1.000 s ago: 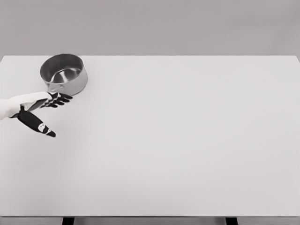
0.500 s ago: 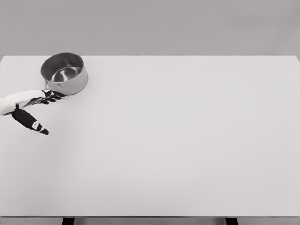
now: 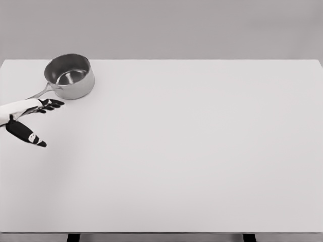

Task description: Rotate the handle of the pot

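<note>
Left hand: enters at the left edge of the table; dark fingers stretched out flat toward the right, thumb splayed down and forward; it grips nothing.
Right hand: not in view.
Pot: steel saucepan, upright and empty, near the far left corner of the table.
Handle: thin metal bar running from the pot's near-left wall down and left, toward the hand.
Hand to handle: fingers lie just beside the handle on its near side; the handle's free end runs to the hand's back, where contact cannot be told.
Step in hand: apparently pushing the handle round sideways with the open fingers, rather than grasping it.
Next move: judged to call for a sideways sweep kept against the bar, low over the table, so the pot pivots instead of sliding off.
</note>
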`<state>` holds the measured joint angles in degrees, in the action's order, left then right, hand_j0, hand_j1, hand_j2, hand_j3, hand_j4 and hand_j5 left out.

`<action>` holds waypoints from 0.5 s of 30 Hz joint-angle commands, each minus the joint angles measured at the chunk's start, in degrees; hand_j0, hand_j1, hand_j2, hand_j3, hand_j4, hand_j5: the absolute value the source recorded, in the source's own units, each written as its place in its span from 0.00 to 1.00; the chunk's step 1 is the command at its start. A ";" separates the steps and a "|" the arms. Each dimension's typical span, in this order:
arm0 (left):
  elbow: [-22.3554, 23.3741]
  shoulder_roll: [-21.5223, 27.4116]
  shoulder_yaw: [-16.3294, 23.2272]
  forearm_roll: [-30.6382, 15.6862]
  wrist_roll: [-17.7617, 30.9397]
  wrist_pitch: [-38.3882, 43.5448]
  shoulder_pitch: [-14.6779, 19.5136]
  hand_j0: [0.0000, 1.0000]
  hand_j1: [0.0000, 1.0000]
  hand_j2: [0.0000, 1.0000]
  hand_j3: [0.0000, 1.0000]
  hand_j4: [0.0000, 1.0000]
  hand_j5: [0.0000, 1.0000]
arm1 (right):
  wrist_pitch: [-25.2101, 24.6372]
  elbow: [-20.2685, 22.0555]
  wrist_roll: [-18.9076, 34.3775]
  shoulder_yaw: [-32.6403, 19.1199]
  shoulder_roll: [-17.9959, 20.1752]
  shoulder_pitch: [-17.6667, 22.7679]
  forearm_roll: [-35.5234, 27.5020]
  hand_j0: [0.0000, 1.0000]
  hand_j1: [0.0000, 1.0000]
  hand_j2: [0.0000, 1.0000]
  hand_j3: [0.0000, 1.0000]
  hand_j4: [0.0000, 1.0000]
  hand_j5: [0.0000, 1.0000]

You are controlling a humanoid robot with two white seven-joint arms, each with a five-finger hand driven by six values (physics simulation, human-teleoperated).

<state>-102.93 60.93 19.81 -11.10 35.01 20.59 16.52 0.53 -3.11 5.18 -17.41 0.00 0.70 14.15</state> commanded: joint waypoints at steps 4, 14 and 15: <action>0.97 -0.02 -1.18 0.29 -0.01 -0.02 -0.09 1.00 1.00 1.00 1.00 1.00 1.00 | 0.00 0.03 0.01 0.00 0.00 0.00 0.00 1.00 1.00 1.00 1.00 1.00 1.00; 4.40 -0.29 -1.00 2.84 -0.01 -0.11 -0.26 1.00 1.00 1.00 1.00 1.00 1.00 | 0.00 -0.05 0.01 0.00 0.00 0.00 0.00 1.00 1.00 1.00 1.00 1.00 1.00; 4.75 -0.38 -0.91 2.84 -0.01 -0.11 -0.26 1.00 1.00 1.00 1.00 1.00 1.00 | 0.00 -0.05 0.01 0.00 0.00 0.00 0.00 1.00 1.00 1.00 1.00 1.00 1.00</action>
<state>-98.83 60.56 18.81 -8.36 35.01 20.57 16.26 0.53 -3.11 5.18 -17.41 0.00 0.70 14.15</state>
